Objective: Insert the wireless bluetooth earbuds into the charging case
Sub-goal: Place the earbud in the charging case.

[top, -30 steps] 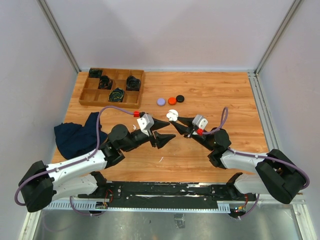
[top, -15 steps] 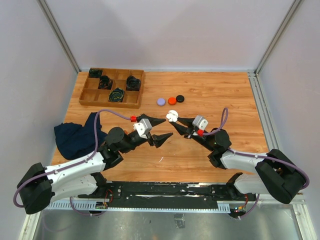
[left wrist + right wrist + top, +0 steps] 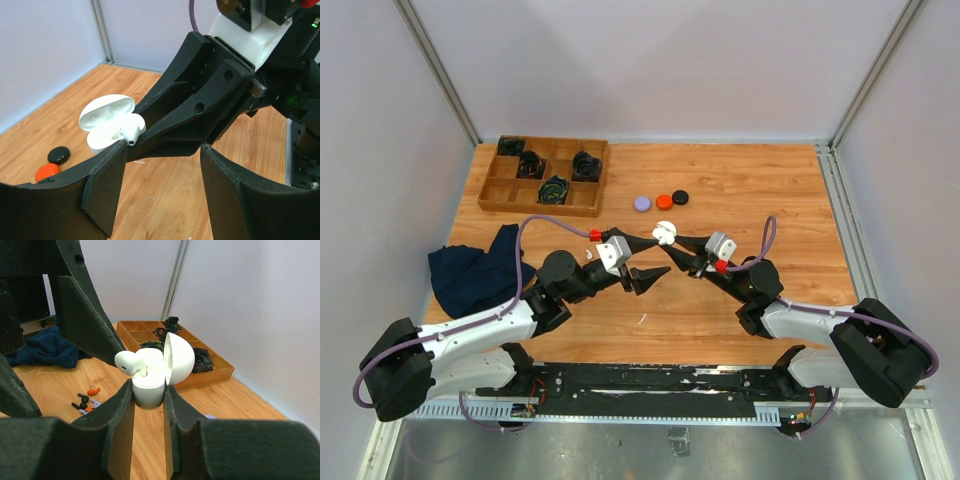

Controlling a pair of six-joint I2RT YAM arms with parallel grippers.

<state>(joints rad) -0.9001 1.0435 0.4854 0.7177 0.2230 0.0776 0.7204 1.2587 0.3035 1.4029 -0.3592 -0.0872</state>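
- Earbud (image 3: 131, 362), white, sits half-seated in the open charging case (image 3: 150, 387), stem down in its well (middle of our right-wrist view).
- Right tool (image 3: 149, 392) pinches the case's lower shell, near the centre of the overhead view.
- Left tool (image 3: 162, 150) stands spread and empty, just beside the earbud; we cannot tell whether they touch.
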